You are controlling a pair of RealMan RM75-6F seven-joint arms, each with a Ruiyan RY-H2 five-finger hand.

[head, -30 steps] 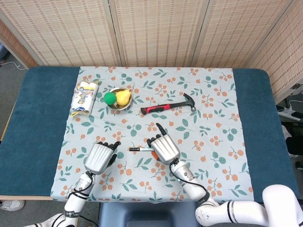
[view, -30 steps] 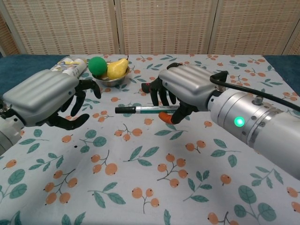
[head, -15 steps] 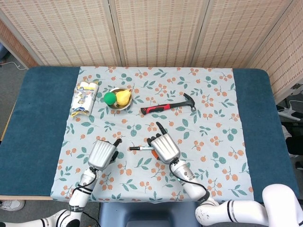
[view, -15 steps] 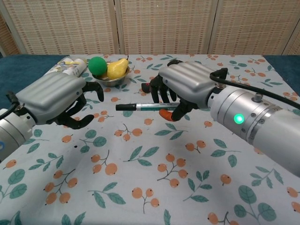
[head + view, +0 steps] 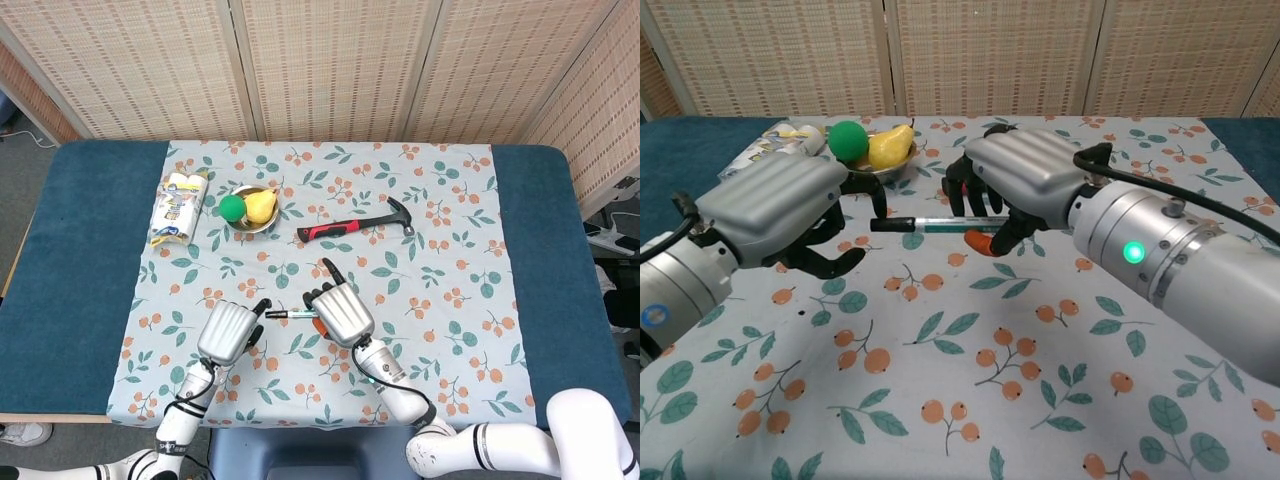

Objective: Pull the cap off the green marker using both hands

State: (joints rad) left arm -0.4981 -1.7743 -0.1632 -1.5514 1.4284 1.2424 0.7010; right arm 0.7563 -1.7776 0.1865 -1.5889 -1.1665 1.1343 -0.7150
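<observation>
Right hand (image 5: 1015, 185) grips green marker (image 5: 940, 225) lifted over floral cloth (image 5: 940, 400), near front edge

Marker lies level, black cap (image 5: 892, 224) pointing at left hand (image 5: 780, 215). Left fingers (image 5: 830, 262) curled loosely apart, tips just beside the cap; contact unclear, probably none. Behind: hammer (image 5: 355, 227), bowl (image 5: 250, 222) with pear and green ball

You get bright, even light from above in both views. Shadows are soft and small, sitting just under the hands. The head view is sharp all over. In the chest view, the big silver arm (image 5: 1200, 290) close to the camera looks a bit blurry.
</observation>
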